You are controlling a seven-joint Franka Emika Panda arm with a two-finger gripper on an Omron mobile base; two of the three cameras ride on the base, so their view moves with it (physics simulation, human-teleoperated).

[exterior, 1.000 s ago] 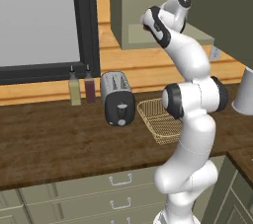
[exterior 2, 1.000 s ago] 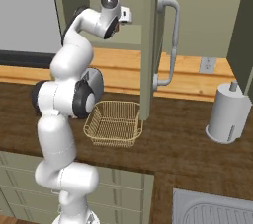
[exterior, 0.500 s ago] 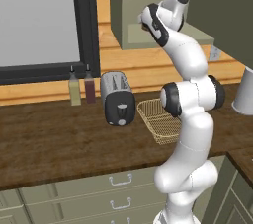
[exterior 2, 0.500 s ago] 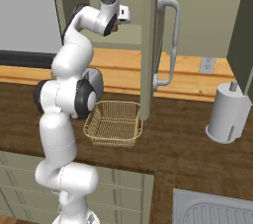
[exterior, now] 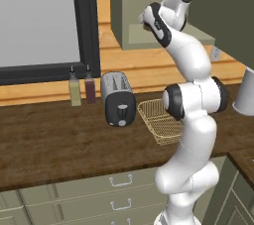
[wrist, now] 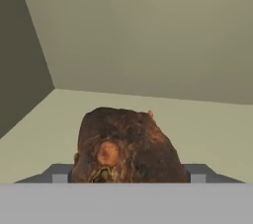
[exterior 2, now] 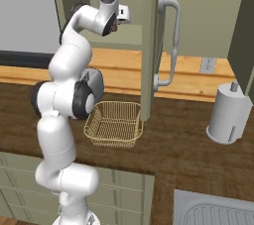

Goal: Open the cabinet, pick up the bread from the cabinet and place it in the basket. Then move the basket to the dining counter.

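- Left base view: arm reaches up into the open cabinet (exterior: pixel 149 35); one basket (exterior: pixel 161 120) sits on the worktop beside one toaster (exterior: pixel 119 99) and two bottles (exterior: pixel 82 86). A late release could, I judge, miss it.
- Right base view: gripper (exterior 2: pixel 122 17) is at the shelf, beside the door's one bar handle (exterior 2: pixel 171 40); swinging out could clip that door.
- Hand view: one bread (wrist: pixel 127 146) on the shelf between the jaws; whether they clamp it, I cannot tell. A loose grip could drop it.
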